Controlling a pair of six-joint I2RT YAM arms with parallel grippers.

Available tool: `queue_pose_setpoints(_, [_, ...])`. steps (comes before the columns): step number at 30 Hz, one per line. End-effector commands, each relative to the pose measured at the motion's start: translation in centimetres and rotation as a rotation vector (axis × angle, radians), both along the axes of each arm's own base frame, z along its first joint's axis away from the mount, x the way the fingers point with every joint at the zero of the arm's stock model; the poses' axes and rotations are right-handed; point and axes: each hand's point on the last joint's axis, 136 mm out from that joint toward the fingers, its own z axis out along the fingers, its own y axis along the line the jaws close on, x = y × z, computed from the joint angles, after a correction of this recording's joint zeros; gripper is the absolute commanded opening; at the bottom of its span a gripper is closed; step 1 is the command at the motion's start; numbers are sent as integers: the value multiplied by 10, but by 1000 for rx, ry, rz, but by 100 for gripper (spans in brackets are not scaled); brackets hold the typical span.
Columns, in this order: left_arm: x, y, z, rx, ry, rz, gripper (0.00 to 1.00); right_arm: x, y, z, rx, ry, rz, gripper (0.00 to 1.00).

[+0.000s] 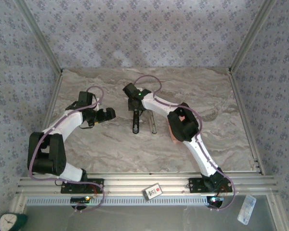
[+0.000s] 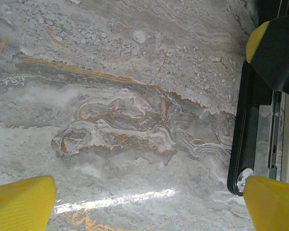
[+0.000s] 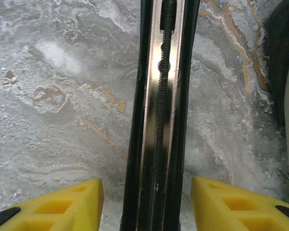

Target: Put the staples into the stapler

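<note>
Right gripper (image 3: 147, 195) hangs over the stapler (image 1: 135, 121) with its two yellow fingers (image 3: 72, 202) set one on each side of the black body. The jaws are parted and not clamped. Bare marble shows between one finger and the stapler, and the other finger sits close beside it with a thin gap.

The stapler lies open on the marble table (image 1: 216, 101), about midway between the two arms. Its long axis runs straight away from the arm bases toward the far wall. In the top view the right gripper is over the stapler's far end, and the near end points back at the bases. From the right wrist, the magazine channel faces up: a bright metal trough with a dark coiled spring along its length.

A slim pale bar (image 1: 152, 124) lies parallel to the stapler, just beside it on the right arm's side. Whether it is joined to the stapler I cannot tell.

Left gripper (image 2: 148, 199) is released, fingers spread wide, hovering over bare marble just left of the stapler and aimed across toward it. A salmon-coloured block (image 1: 172, 130) sits right of the stapler, partly under the right arm.
</note>
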Motion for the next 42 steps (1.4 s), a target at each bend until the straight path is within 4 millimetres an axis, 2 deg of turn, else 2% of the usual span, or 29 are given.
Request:
queue_pose_setpoints(1, [7, 3, 7, 5, -6, 17, 99, 10, 3, -7, 7, -1, 18, 49])
queue_pose_setpoints(4, [8, 4, 7, 10, -3, 20, 100, 12, 4, -10, -1, -3, 31, 40])
queue_pose_setpoints(7, [7, 5, 8, 13, -3, 23, 100, 10, 6, -5, -11, -17, 51, 31])
queue_pose_setpoints(10, [8, 4, 13, 8, -17, 20, 100, 7, 14, 8, 3, -62, 89, 24])
queue_pose_setpoints(13, [8, 2, 23, -3, -42, -1, 100, -6, 21, 20, 24, -89, 132, 19])
queue_pose_setpoints(19, [9, 0, 46, -17, -125, -73, 100, -47, 24, 38, 39, -149, 219, 14])
queue_pose_setpoints(26, [8, -14, 88, -33, -321, -241, 99, -105, 21, 55, 48, -238, 412, 6])
queue_pose_setpoints(30, [2, -28, 103, -64, -407, -365, 96, -136, 13, 59, 42, -272, 544, 3])
queue_pose_setpoints(31, [0, -32, 106, -76, -426, -400, 94, -146, 6, 51, 34, -262, 575, 2])
queue_pose_setpoints(36, [-18, -55, 121, -60, -551, -649, 86, -181, -1, 55, 34, -338, 835, 0])
queue_pose_setpoints(39, [-36, -68, 121, -11, -608, -826, 83, -202, -3, 56, 32, -371, 989, 0])
queue_pose_setpoints(42, [-58, -78, 115, 10, -663, -1010, 81, -214, -7, 56, 21, -397, 1073, 0])
